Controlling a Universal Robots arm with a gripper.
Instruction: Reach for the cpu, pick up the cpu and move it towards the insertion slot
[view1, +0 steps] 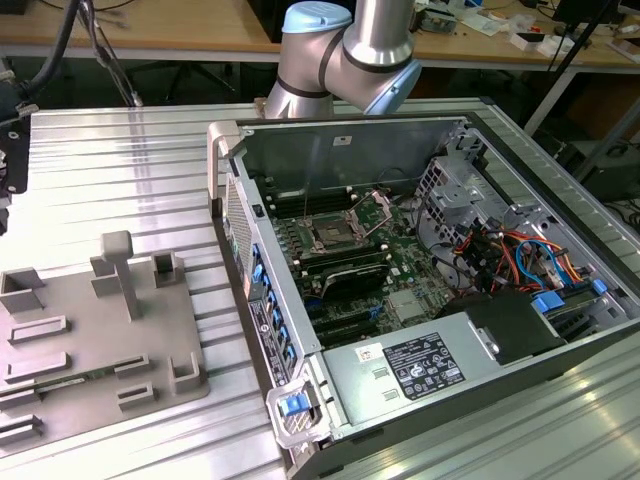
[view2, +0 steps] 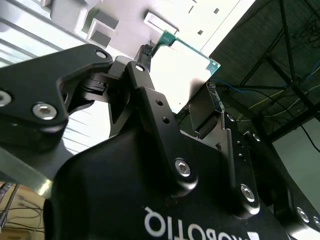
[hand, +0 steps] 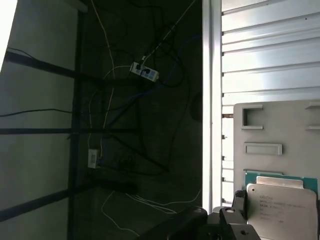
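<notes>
A: Silvery metal on top with a thin green rim: that's the cpu (view2: 187, 62), right at the jaws in the second wrist view. They're clamped on it

B: Light, stiff and fragile underneath, I'd say. Grip the bare side edges only

A: The first wrist view shows it against the grey fixture plate (hand: 280, 125), near the bench (view1: 120, 170) edge

B: The insertion slot (view1: 330, 236) is well apart, down inside the case (view1: 340, 150). Walls crowd it, and the way in looks open from above
</notes>
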